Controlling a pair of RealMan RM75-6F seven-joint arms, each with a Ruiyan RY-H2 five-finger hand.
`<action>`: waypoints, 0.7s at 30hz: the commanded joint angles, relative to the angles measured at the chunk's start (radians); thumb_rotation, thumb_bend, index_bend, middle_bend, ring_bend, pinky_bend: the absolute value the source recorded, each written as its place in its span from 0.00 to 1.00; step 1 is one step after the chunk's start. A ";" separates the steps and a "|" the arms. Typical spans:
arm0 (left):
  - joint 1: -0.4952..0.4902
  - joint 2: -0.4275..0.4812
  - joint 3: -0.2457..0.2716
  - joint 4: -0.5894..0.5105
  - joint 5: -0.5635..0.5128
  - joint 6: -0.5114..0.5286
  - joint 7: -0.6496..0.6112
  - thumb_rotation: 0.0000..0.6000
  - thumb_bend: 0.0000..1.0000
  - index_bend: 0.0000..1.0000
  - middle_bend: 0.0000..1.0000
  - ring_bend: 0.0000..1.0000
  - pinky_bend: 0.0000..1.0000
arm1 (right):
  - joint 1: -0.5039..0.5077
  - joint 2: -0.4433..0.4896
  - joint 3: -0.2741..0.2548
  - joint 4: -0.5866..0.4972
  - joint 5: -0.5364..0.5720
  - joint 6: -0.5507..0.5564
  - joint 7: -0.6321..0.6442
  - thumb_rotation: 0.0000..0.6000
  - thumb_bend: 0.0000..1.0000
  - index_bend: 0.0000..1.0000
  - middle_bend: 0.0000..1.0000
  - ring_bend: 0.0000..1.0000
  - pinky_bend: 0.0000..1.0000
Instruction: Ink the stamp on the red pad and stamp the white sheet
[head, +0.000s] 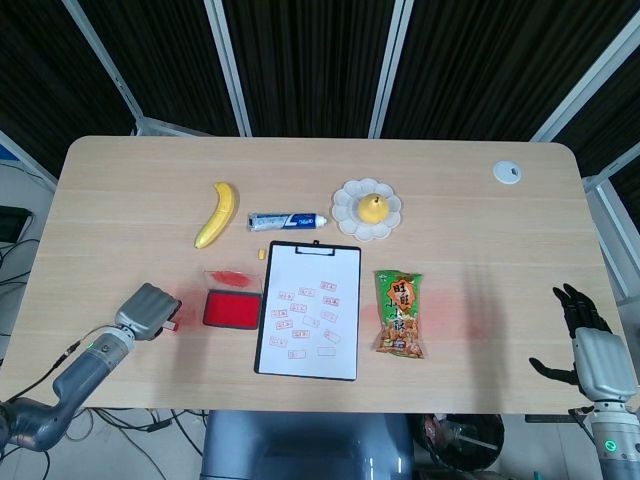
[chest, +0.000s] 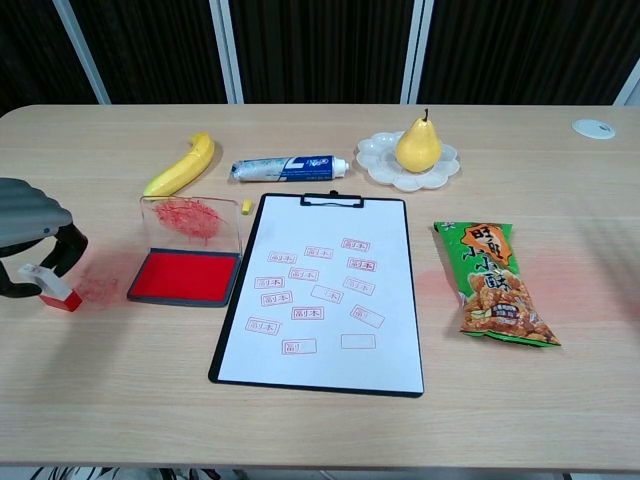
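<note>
Left robot hand (chest: 30, 232) curled over stamp (chest: 48, 287), beside red pad (chest: 184, 276)

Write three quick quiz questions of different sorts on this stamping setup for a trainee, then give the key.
1. True or false: the stamp rests on the white sheet.
2. What sits on the white plate? A) banana B) pear C) toothpaste tube
3. Fill in: the red ink pad lies on the clipboard's ____ side in the chest view.

Key: 1 false, it is held in the left hand. 2 B, the pear. 3 left.
</note>
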 joint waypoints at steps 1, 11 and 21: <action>0.000 -0.001 0.002 0.000 -0.001 -0.002 0.002 1.00 0.29 0.54 0.53 0.71 0.89 | 0.000 0.000 0.000 0.000 0.000 0.001 0.000 1.00 0.03 0.06 0.00 0.00 0.22; 0.007 -0.008 -0.005 0.001 0.016 0.021 -0.030 1.00 0.48 0.61 0.61 0.75 0.92 | 0.000 0.000 0.000 -0.001 -0.001 -0.001 0.000 1.00 0.04 0.06 0.00 0.00 0.22; 0.035 0.004 -0.046 -0.062 0.073 0.140 -0.083 1.00 0.56 0.69 0.71 0.82 0.97 | 0.001 0.002 -0.001 -0.003 -0.003 -0.002 0.002 1.00 0.03 0.06 0.00 0.00 0.22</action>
